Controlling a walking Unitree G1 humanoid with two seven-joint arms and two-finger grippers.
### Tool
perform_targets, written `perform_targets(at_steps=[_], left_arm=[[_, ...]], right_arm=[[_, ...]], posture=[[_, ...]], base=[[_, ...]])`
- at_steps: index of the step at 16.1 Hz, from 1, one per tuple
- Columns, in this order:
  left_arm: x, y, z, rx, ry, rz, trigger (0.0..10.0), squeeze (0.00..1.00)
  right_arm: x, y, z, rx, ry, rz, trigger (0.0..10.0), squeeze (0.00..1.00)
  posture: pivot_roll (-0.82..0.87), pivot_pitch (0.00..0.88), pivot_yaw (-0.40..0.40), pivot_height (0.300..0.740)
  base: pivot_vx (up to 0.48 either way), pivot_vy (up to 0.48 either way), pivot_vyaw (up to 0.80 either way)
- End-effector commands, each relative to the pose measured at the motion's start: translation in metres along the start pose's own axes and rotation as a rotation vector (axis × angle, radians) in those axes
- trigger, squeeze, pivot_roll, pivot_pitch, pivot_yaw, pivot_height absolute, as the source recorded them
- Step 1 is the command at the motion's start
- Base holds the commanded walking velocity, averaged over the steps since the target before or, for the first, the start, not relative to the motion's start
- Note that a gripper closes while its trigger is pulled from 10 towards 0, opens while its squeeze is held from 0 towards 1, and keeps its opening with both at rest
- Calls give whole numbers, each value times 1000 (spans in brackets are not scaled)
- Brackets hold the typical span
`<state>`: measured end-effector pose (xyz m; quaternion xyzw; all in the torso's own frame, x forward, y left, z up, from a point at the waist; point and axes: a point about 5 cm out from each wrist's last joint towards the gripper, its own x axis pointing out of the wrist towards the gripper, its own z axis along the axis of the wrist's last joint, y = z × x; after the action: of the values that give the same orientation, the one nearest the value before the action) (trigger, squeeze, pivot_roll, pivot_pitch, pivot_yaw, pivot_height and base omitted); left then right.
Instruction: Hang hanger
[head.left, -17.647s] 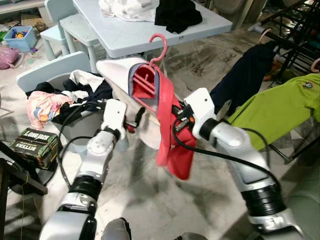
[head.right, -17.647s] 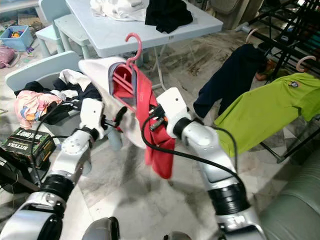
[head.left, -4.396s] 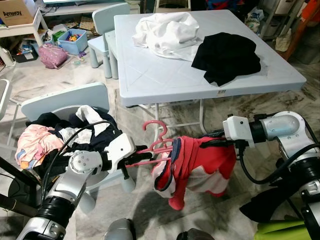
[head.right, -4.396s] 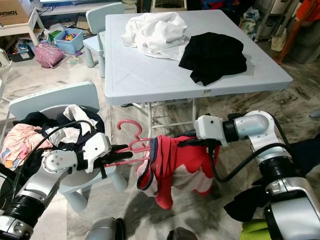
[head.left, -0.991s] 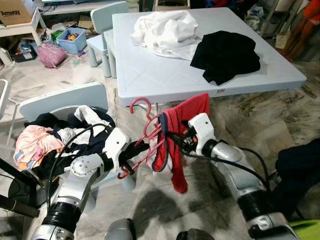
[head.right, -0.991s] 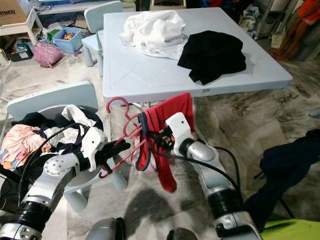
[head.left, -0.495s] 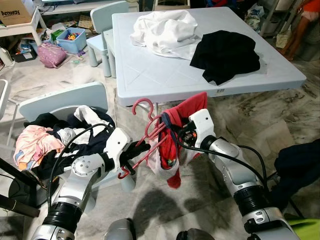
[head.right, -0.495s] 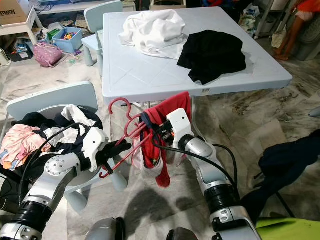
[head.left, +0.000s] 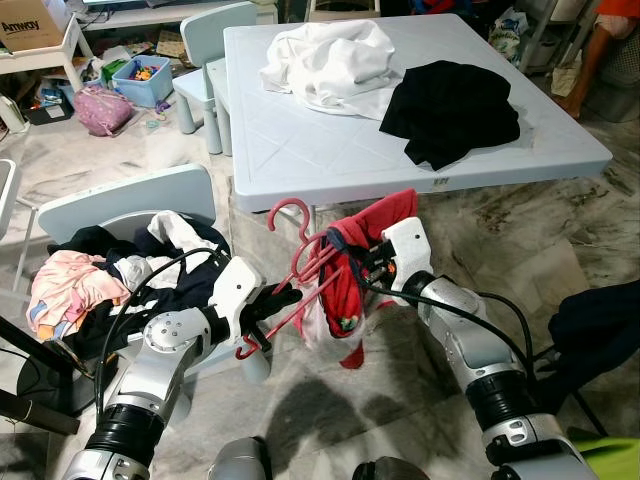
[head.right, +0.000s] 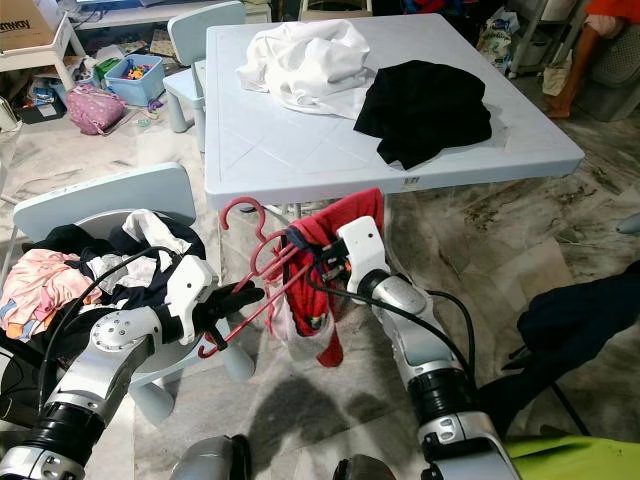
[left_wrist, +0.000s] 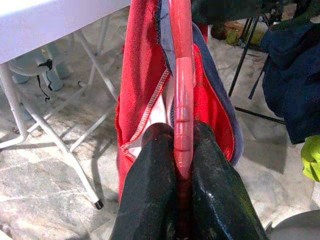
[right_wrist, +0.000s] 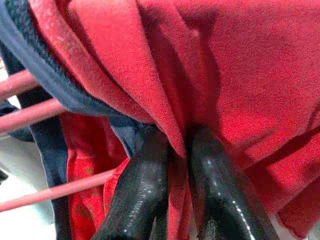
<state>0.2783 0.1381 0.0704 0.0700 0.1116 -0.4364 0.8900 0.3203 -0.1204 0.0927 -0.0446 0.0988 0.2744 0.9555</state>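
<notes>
The left end effector (head.left: 272, 308) sits left of centre in the head view, its two black fingers (left_wrist: 150, 195) pinching the lower end of the pink hanger (head.left: 300, 265); the wrist view shows the plastic bar pressed between the two pads. The hanger slants up from that grip toward the middle of the frame, its hook curling just below the front edge of the bench (head.left: 300, 150).

The right end effector (head.left: 362, 262) is at centre frame, just beside the hanger's far end, its fingers (right_wrist: 145, 185) pressed together on a fold of the red garment (head.left: 345, 285). That garment, red with a dark blue trim, is bunched over the hanger's bars and droops between the two arms above the marbled floor (head.left: 400, 400).

On the bench in the upper half lie a white garment (head.left: 325, 55) and, near it to the right, a black garment (head.left: 450, 105). At the left edge a pale blue chair (head.left: 120, 205) carries a pile of clothes (head.left: 110, 275). A dark blue garment (head.left: 600, 325) hangs at the lower right edge.
</notes>
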Motion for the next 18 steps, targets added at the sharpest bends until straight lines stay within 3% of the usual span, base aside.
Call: perform_targets(at_steps=[1,5,8,11,12,15,18], left_arm=[[1,0,9,25,-32,-10,0,0],[1,0,9,28,-29,-11,0,0],[-2,1,6,42,-11,-12,0,0],[-5,4,4,57,5,0,0,0],[-8,6,2,81,31,8,0,0],[-23,0,-3,128,71,-39,0,0],[-35,-5,-7,186,115,-88,0,0]], right_arm=[[1,-6,5,11,-16,-25,0,0],[0,-11,7,22,-34,-63,0,0],[-2,-28,34,27,-191,-195,0,0],[-4,-43,51,40,-264,-291,0,0],[-6,-56,64,38,-309,-393,0,0],[-11,-87,80,20,-308,-623,0,0],[-12,-104,75,31,-236,-748,0,0]], posture=[[-29,49,2,740],[-27,48,0,740],[-24,46,-1,740],[-24,46,-1,740],[-20,40,-2,740],[-18,34,-2,740],[0,30,-10,740]], base=[[0,0,0],[0,0,0],[0,0,0],[0,0,0],[0,0,0],[0,0,0],[0,0,0]])
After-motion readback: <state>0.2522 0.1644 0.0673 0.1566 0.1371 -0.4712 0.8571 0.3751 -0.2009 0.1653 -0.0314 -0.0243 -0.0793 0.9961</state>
